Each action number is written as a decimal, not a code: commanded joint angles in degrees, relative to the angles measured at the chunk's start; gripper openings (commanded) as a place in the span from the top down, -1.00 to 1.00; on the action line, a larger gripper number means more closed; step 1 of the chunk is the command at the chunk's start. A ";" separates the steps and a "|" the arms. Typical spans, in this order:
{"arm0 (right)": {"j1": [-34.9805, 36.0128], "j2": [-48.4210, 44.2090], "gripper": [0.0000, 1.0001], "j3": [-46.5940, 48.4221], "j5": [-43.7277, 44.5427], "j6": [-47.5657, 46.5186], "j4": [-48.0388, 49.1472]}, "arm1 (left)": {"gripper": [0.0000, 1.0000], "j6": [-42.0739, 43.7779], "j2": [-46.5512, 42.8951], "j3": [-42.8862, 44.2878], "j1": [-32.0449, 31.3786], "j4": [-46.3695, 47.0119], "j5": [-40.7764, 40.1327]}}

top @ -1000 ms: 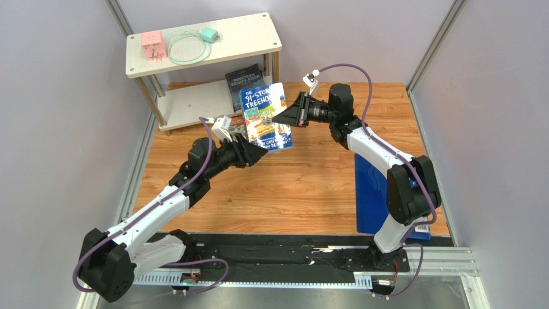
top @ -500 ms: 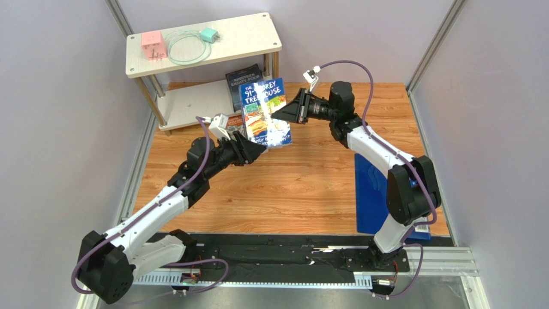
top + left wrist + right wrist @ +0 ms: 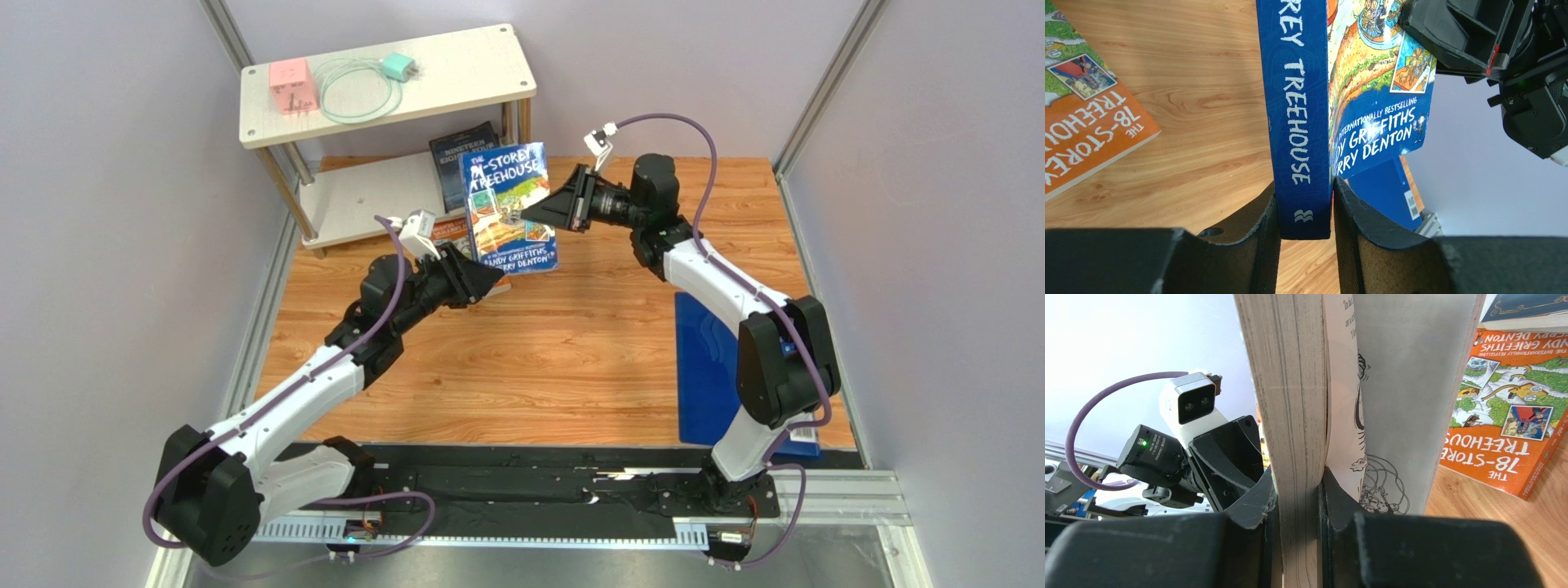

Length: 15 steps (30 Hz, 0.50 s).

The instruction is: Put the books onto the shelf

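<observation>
A bright blue book [image 3: 509, 206] hangs in the air in front of the shelf [image 3: 368, 196], held from both sides. My right gripper [image 3: 540, 211] is shut on its page block [image 3: 1284, 386], with the back cover splayed off to the right of the fingers. My left gripper [image 3: 497, 276] comes from below, its pads [image 3: 1266, 214] pressed against both sides of the spine [image 3: 1293, 92]. A slate blue book [image 3: 464, 153] leans on the shelf's lower board. An orange-green book [image 3: 450, 230] lies flat on the table by the shelf; the left wrist view shows it too, as the orange-green cover [image 3: 1082, 122].
On the shelf's top board [image 3: 491, 74] lie a pink block [image 3: 292, 88] and a teal charger [image 3: 395, 66] with a coiled cable. A large plain blue sheet [image 3: 705, 368] lies on the table at the right, under the right arm. Grey walls enclose the table.
The blue book has risen and shifted towards the shelf, carried by the right gripper. The left gripper followed it and narrowed its jaws onto the spine.
</observation>
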 commanded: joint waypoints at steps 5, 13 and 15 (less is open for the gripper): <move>1.10 -1.52 1.00 -0.46 -2.67 2.35 5.19 | -0.15 -0.19 2.33 4.04 0.66 5.35 -2.33; 1.19 -1.78 1.00 -0.55 -2.94 2.70 5.81 | 0.90 0.17 3.29 5.27 1.02 6.49 -2.25; 1.19 -1.87 0.99 -0.63 -2.68 2.70 5.55 | 1.00 -0.09 4.61 5.79 1.19 6.76 -1.20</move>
